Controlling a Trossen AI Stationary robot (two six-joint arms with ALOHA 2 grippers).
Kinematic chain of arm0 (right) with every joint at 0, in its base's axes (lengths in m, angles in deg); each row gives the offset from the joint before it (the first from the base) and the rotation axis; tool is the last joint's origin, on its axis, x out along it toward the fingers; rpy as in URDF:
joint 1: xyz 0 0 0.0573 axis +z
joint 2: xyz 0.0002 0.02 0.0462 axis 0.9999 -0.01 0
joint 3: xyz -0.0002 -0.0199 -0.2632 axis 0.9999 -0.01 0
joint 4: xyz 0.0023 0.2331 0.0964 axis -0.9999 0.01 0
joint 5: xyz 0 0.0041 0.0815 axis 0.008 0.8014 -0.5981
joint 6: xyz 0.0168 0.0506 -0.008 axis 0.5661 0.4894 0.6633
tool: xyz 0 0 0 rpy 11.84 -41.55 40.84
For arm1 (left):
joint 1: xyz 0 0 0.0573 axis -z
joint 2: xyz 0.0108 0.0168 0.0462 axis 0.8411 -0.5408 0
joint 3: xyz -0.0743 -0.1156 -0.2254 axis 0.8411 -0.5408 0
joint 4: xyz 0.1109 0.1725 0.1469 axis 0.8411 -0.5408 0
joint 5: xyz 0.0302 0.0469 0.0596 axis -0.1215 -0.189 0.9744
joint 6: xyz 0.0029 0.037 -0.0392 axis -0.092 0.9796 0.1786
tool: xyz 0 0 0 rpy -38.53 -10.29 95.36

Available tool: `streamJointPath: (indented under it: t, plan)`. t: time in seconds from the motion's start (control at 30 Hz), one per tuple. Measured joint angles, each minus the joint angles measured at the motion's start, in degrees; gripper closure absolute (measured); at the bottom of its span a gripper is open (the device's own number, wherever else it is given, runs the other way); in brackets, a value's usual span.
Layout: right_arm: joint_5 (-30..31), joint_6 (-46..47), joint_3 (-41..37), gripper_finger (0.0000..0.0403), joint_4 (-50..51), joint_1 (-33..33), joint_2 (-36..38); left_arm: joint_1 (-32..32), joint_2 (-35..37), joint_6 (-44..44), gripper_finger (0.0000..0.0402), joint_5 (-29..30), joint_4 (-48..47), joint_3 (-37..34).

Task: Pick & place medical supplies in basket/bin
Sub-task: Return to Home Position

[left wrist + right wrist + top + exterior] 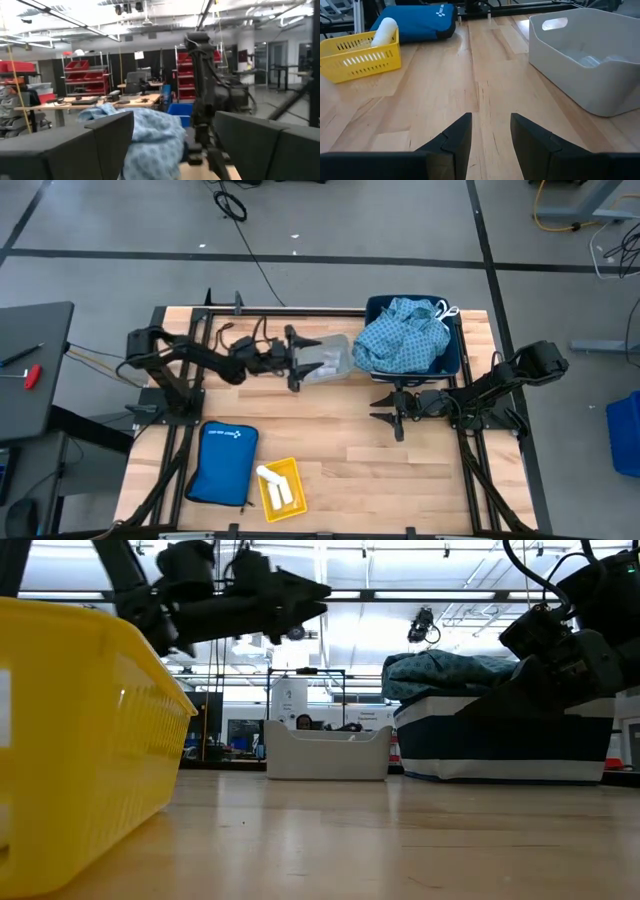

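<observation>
Left gripper [293, 360] hangs in the air near the table's far edge, above the white bin [335, 360]. Its fingers are spread and hold nothing. Right gripper [380, 409] hovers toward the right edge, fingers parted, empty. Light blue patterned cloth [400, 338] is heaped in the blue organizer [456, 350] at the far right corner. White rolls [272, 483] lie in the yellow bin [292, 473] at the near edge, beside the blue pouch [222, 462].
</observation>
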Motion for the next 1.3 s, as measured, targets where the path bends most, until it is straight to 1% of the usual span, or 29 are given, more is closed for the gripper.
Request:
streamJointPath:
  t: [0.23, 0.53, 0.67, 0.77, 0.87, 0.93, 1.07, 1.13, 1.3]
  plan:
    - [0.0, 0.4, 0.0, 0.0259, 0.0, 0.0, 0.0, 1.8, 5.0, 0.7, 0.0122, 3.2, -0.1, -9.6]
    - [0.0, 1.3, 0.0, 0.0259, -0.1, 0.0, 0.0, 1.8, 9.9, 1.1, 0.0122, 4.5, 0.2, -21.4]
    - [0.0, 1.4, 0.0, 0.0259, -2.5, 0.0, 0.0, 1.9, 11.2, 0.6, 0.0122, 4.6, 1.4, -25.6]
    - [0.0, 1.5, 0.0, 0.0259, -6.4, 0.2, 0.0, 1.9, 11.4, 0.6, 0.0122, 4.7, 3.0, -28.4]
    - [0.1, 2.2, 0.0, 0.0259, -8.3, 1.4, 0.0, 1.9, 11.4, -0.1, 0.0122, 4.7, 4.6, -31.0]
    - [0.0, 4.4, 0.0, 0.0259, -7.9, 2.8, 0.0, 1.9, 11.4, -0.8, 0.0122, 4.7, 5.4, -32.7]
    - [0.0, 8.3, 0.0, 0.0259, -8.0, 7.5, 0.0, 2.2, 11.2, -2.5, 0.0122, 4.7, 2.9, -33.0]
    - [1.6, 8.7, -0.2, 0.0259, -8.5, 10.3, 0.1, 3.0, 11.2, -2.4, 0.0122, 4.5, 2.9, -33.0]
    - [12.5, 7.2, -3.3, 0.0264, -11.4, 16.2, 0.5, 4.5, 11.2, -1.8, 0.0122, 6.4, 4.0, -33.0]
